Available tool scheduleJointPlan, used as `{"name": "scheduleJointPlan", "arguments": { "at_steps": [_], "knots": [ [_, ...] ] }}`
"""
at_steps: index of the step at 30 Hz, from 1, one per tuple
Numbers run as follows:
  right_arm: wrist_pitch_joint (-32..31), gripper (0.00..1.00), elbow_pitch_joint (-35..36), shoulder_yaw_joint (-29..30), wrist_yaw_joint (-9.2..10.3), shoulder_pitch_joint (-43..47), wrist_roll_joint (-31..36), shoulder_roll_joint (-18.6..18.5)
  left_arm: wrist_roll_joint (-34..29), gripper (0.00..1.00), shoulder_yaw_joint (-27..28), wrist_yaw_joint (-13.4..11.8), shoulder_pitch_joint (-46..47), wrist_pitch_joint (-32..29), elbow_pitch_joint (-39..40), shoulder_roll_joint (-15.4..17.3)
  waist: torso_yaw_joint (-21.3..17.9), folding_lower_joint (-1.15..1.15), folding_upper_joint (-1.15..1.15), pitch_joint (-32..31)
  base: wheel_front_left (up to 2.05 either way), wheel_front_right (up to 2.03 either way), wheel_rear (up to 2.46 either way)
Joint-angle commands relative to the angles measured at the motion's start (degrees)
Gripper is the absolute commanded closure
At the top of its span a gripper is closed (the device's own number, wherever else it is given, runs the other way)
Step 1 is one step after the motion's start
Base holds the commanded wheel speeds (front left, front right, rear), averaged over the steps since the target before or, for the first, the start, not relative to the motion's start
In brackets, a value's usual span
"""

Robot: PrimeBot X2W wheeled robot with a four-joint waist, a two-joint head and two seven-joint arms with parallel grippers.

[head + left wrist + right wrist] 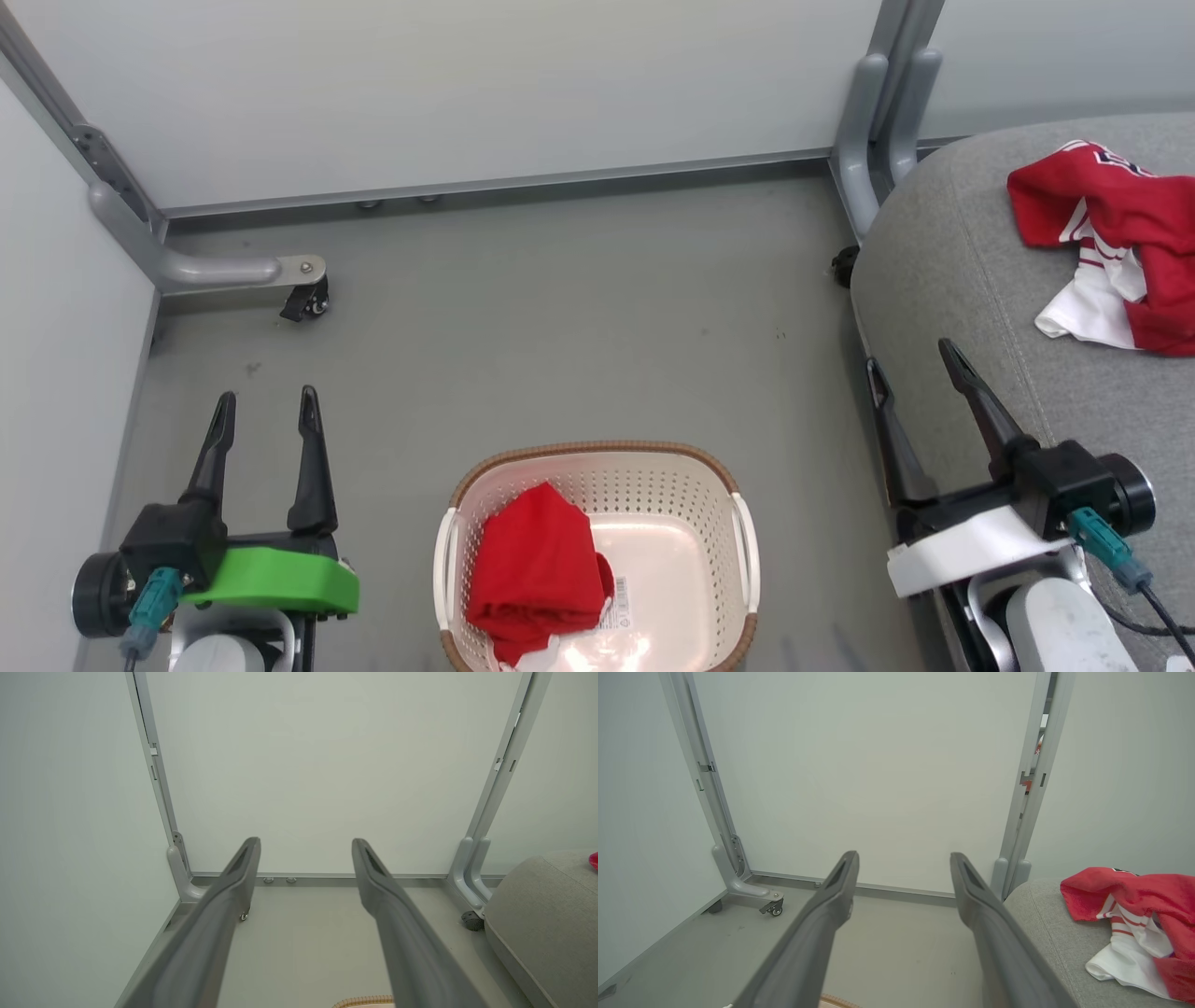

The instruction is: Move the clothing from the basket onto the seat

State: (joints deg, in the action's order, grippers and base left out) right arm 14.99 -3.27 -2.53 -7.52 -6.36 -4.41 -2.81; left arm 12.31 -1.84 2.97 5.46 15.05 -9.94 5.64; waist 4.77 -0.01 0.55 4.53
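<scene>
Floor (579,308) of plain grey runs wide from the basket (597,450) up to the pale partition panels (485,84), where a caster foot (303,297) juts in at the left corner. The basket stands between the two arms, apart from the rounded edge of the seat (943,271), with a strip of floor between them. Inside it, the plain red garment (537,569) lies bunched against the left wall. The striped red-and-white garment (1116,233) lies crumpled on the seat, well in from that edge. The left gripper (266,394) hangs over the floor left of the basket, fingers spread wide, holding nothing. The right gripper (908,355) hangs at the seat's left edge, equally wide and empty.
</scene>
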Motion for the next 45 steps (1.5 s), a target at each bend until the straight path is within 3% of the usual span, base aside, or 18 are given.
{"name": "scheduleJointPlan", "arguments": {
  "at_steps": [1, 13, 45],
  "knots": [
    [0.1, 0.00, 0.7, 0.0, 0.06, 1.8, -0.5, -0.1, -0.9, 0.00, 0.6, 0.3, -1.5, 0.2, 0.4, -0.3, 0.6, 0.01, -0.55, -1.3, 0.00, 0.00, 0.00],
    [0.1, 0.00, 3.7, 0.4, 0.06, 8.6, -2.4, -0.1, -3.5, 0.00, 1.6, 2.0, -5.2, 0.2, 2.5, -1.7, 0.6, 0.01, -0.55, -2.7, 0.00, 0.00, 0.00],
    [0.1, 0.00, 3.4, -0.3, 0.06, 6.8, -3.0, -0.1, -5.5, 0.00, 2.2, 3.9, -2.4, 0.2, 1.7, -2.4, -0.3, 0.01, -0.55, -1.2, 0.00, 0.00, 0.00]
  ]
}}
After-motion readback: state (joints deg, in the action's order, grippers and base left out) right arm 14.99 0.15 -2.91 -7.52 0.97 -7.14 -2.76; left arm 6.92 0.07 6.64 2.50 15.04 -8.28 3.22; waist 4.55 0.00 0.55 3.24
